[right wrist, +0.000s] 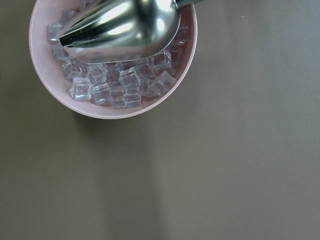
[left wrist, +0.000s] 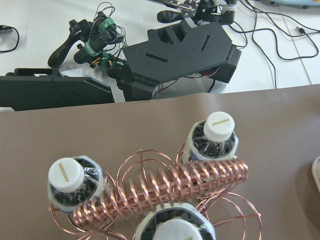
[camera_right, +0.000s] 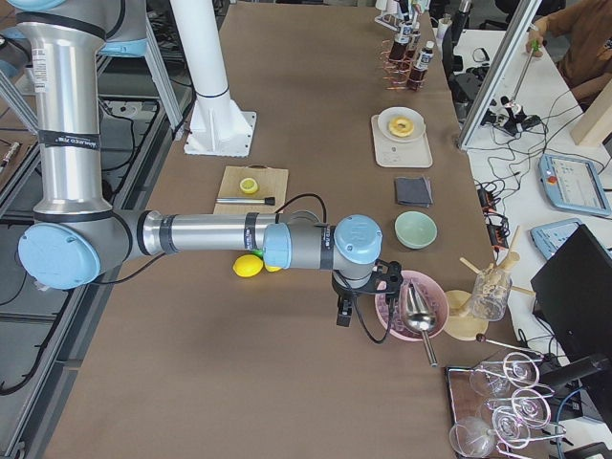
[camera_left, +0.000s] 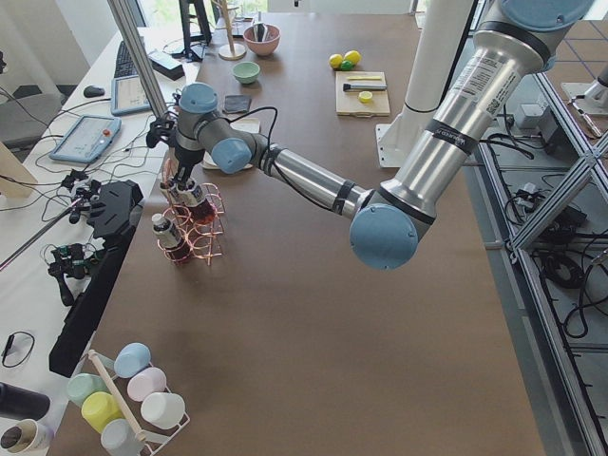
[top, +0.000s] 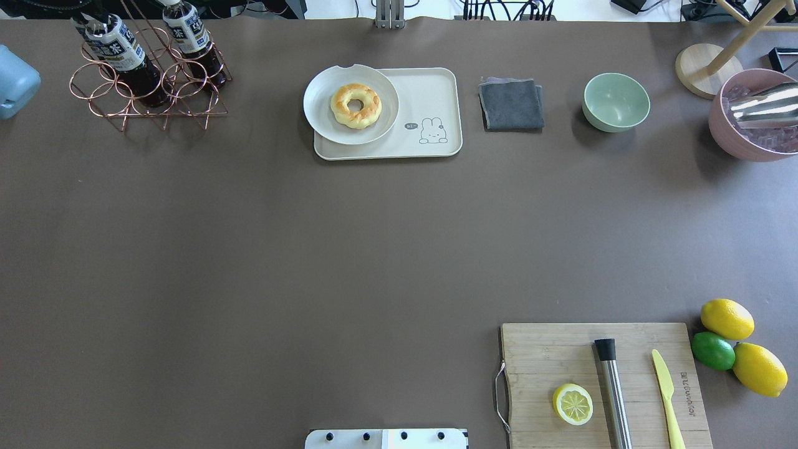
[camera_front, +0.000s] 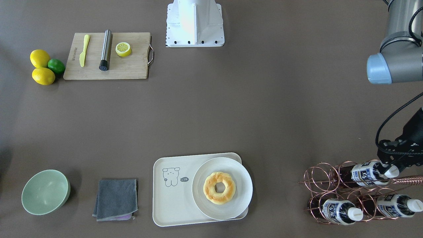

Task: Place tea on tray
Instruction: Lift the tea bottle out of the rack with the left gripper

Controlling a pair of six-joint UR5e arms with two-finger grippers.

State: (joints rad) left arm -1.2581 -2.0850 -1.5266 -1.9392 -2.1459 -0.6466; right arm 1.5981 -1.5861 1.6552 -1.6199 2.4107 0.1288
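Tea (camera_front: 365,172) not on tray (camera_front: 172,206), sits in rack (camera_front: 330,191) at its 3 o'clock | left gripper (camera_front: 390,165) by top cap, open or closed unclear | carrying left to do.

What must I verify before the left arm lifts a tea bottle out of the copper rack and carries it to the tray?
1. Left tool at the cap of the upper tea bottle: ok.
2. Tool shut on the cap: cannot tell.
3. Spiral handle of the copper rack apart from the cap: not ok, it runs close beside and may snag.
4. Bare room on the tray: ok, the plate with the donut covers one half only.
5. Right tool out of the way: ok, beside the pink ice bowl.
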